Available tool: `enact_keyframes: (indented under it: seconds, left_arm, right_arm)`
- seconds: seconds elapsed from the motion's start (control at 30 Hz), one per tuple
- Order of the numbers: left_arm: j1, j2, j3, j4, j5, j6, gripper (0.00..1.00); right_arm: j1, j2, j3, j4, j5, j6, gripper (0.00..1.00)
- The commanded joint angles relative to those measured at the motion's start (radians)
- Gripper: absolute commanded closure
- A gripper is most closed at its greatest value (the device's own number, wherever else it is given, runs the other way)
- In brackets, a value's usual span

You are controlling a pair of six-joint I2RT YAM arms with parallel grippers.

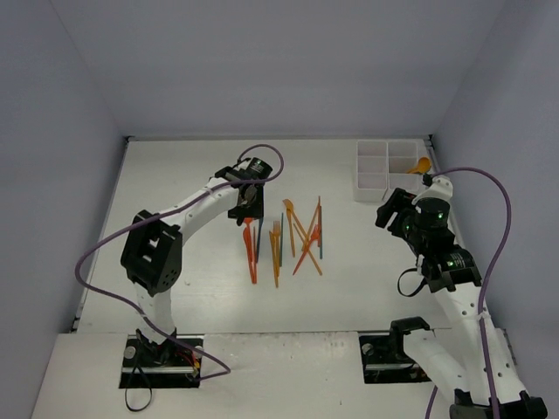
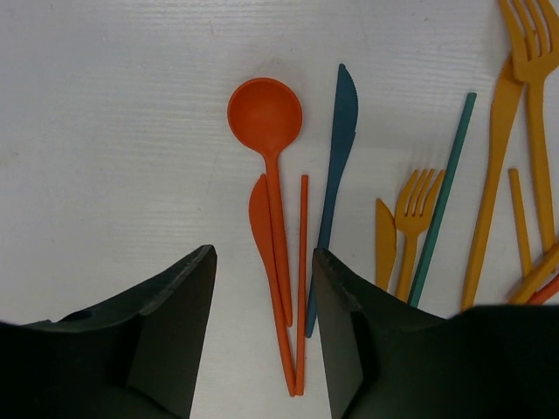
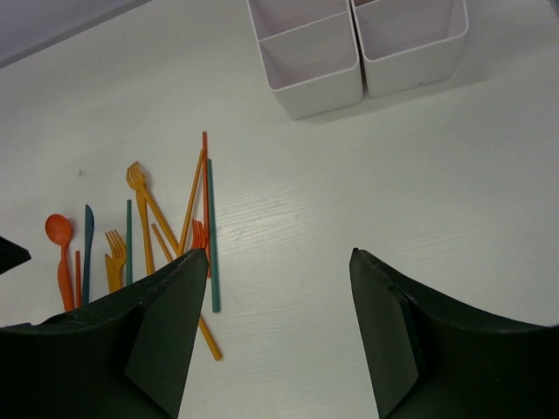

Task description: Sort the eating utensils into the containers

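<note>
White desk [image 1: 175, 175] is carrying the eating utensils [image 1: 288, 240] in a loose group at its middle, between the two arms. Most are lying with their long axes running near to far. On the group's right, several orange ones are crossing at slants, and which is lying on top is hard to make out from above.

In the left wrist view a red spoon [image 2: 265, 113] is pointing its bowl away from the arm. A red knife [image 2: 260, 218] is lying against its handle, and a teal knife [image 2: 341, 157] is lying just beside them, tip away too. The orange pieces further right are being cut off by the picture's edge.

The left end effector [image 2: 262, 251] is hanging spread over those handles, gripping nothing. The containers [image 1: 387, 166] are sitting toward the far right corner, well apart from the group. An orange piece [image 1: 423, 164] is showing at their right edge; whether it is sitting inside a compartment cannot be told. The right end effector [image 3: 279, 253] is likewise spread and empty, over bare desk.
</note>
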Motion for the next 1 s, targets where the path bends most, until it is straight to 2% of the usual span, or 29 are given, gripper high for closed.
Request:
enact_keyframes:
  seconds: [0.0,0.3,0.8,0.97]
  left_arm:
    - [0.0,0.019,0.033,0.07,-0.042,-0.064,0.6]
    - [0.014,0.122,0.047,0.088,-0.058,-0.08,0.72]
    - [0.036,0.192,0.048,0.109,-0.042,-0.09,0.73]
    - [0.039,0.209,0.048,0.116,-0.033,-0.103,0.76]
  right_arm:
    - [0.009,-0.036,0.004,-0.022,-0.011,-0.012,0.36]
    - [0.021,-0.072,0.002,-0.08,-0.001,-0.019,0.36]
    - [0.027,-0.078,0.004,-0.112,0.012,-0.018,0.36]
    - [0.027,-0.075,0.004,-0.111,0.023,-0.02,0.36]
